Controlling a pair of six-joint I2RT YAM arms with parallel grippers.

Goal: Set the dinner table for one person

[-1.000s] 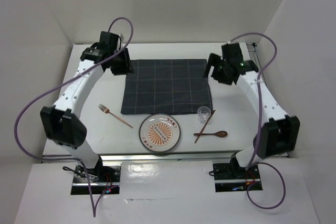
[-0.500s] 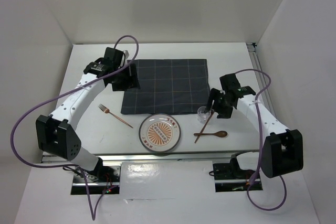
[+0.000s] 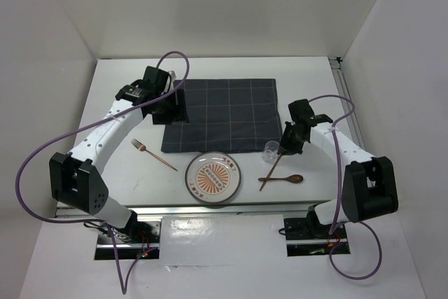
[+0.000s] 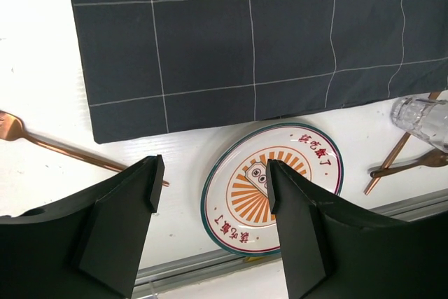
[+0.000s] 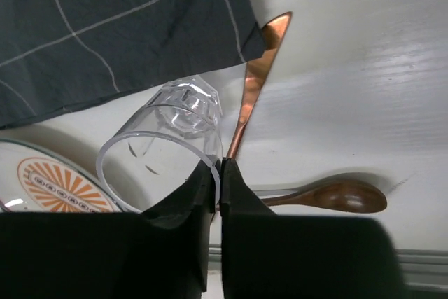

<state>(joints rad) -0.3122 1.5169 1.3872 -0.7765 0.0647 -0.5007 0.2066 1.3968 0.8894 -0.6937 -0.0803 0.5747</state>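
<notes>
The right gripper (image 5: 215, 173) has its jaws pinched together on the rim wall of the clear glass (image 5: 164, 127), 1 finger inside and 1 outside. That makes sense as a grip: the glass is too wide to span, so it grabs the thin wall. The glass sits just off the near right corner of the checked mat (image 4: 245, 33), right up against the copper knife (image 5: 255, 82), with the wooden spoon (image 5: 336, 195) just near of it. My guess is the glass is being taken first because it's crowding the cutlery and needs its own spot.

The left gripper (image 4: 212, 180) hangs over the near left part of the mat with jaws wide apart and nothing between them. It looks like it's waiting, or lining up on the plate (image 4: 273, 187), which lies just near of the mat's edge. The fork (image 4: 63, 148) lies further left, clear of the mat.

The dinner table (image 3: 231, 68) is the big white top under everything, rail along the near edge. Nothing is on the mat yet, so the setting has barely started.
</notes>
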